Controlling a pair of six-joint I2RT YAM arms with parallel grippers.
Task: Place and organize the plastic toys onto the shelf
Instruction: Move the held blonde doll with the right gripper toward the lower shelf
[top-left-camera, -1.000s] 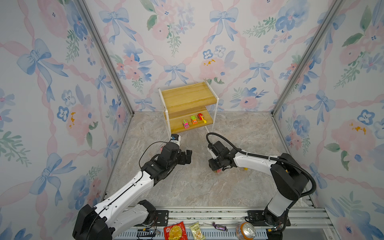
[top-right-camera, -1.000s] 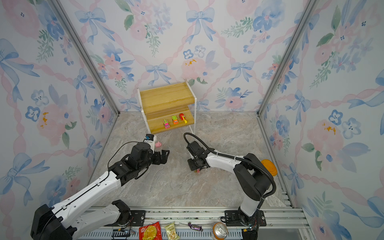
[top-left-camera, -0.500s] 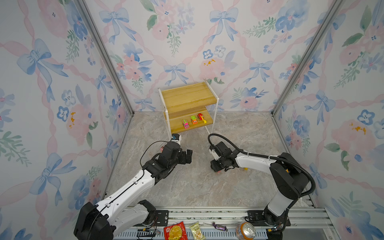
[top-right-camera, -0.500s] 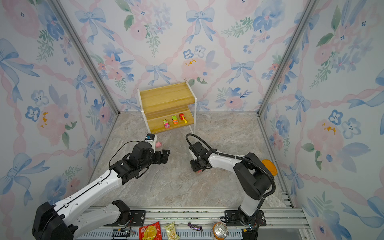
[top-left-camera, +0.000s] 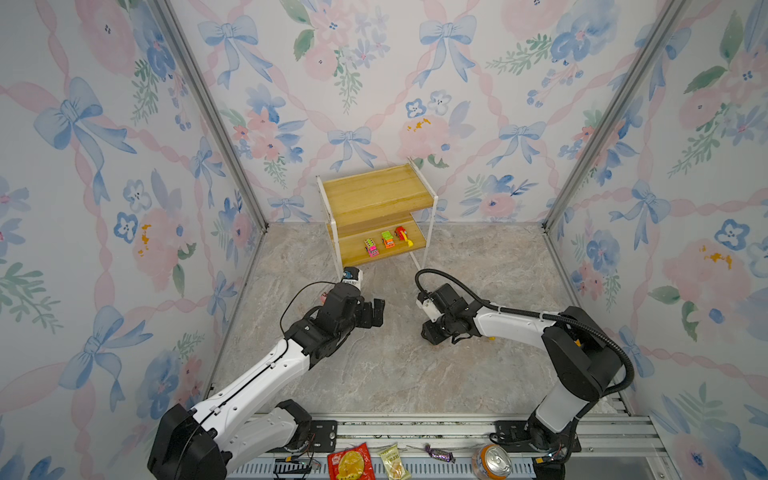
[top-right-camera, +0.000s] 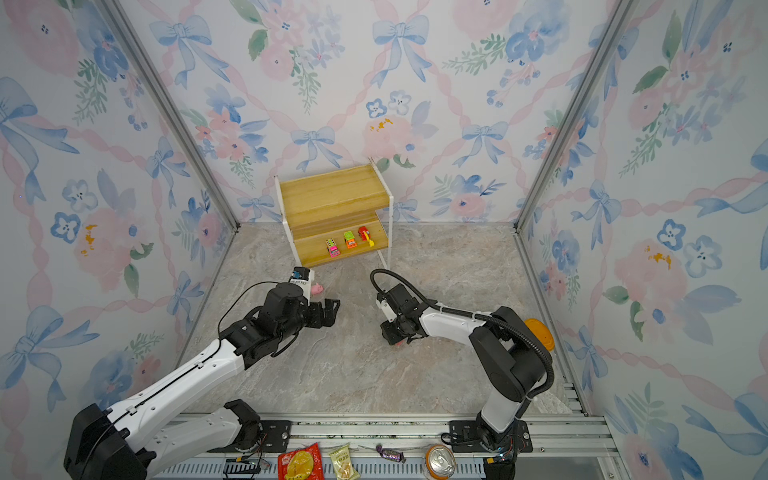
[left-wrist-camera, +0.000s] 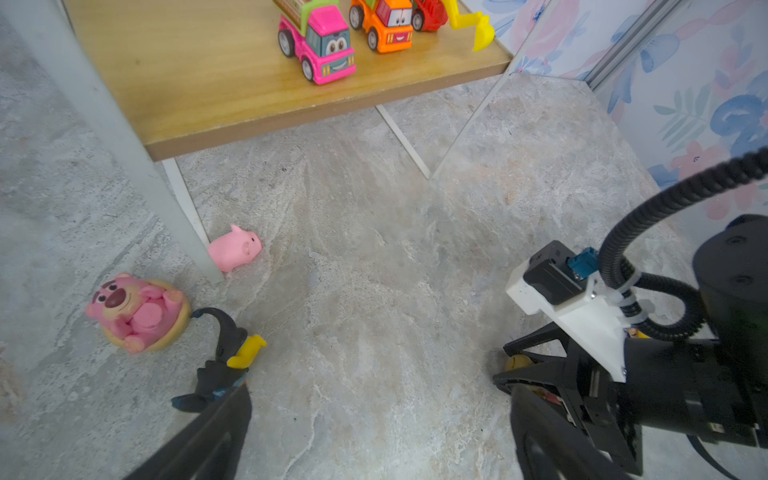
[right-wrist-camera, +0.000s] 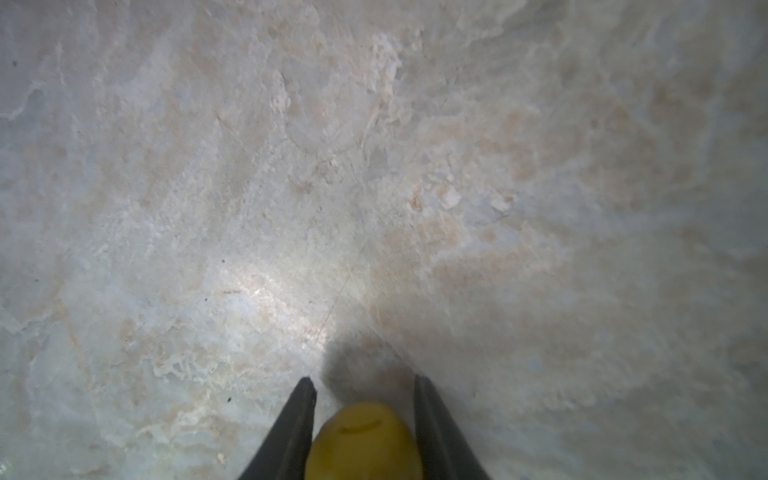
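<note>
my left end effector (top-right-camera: 328, 312) hangs over the desk (top-left-camera: 395, 374) with its jaws spread wide and nothing between them, a little toward the near edge from the shelf's left front leg (left-wrist-camera: 124, 145). my right end effector (right-wrist-camera: 361, 384) is down low on the desk near its middle, narrowed onto the yellow-haired figure (right-wrist-camera: 363, 440). in the right wrist view both fingers (right-wrist-camera: 432, 428) lie against the sides of its yellow head.

the shelf (top-left-camera: 376, 191) stands at the middle of the desk's far edge, against the back wall. its upper board is bare. on the lower board three cars sit in a row near the right end: the pink car (top-left-camera: 371, 247), the green-orange car (top-left-camera: 388, 240) and the red car (top-left-camera: 402, 235), close together, fronts toward the near edge.

on the desk by that left front leg lies the pink pig (left-wrist-camera: 235, 251), touching or just beside the leg's foot. near it lie the round pink figure (left-wrist-camera: 137, 311) on its back and the black-yellow figure (left-wrist-camera: 226, 357), just beside each other.

beyond the near edge, on the rail, i see a red snack packet (top-left-camera: 351, 461), a yellow-green packet (top-left-camera: 392, 461), a wrapped candy (top-left-camera: 439, 454) and a drink can (top-left-camera: 492, 467).
</note>
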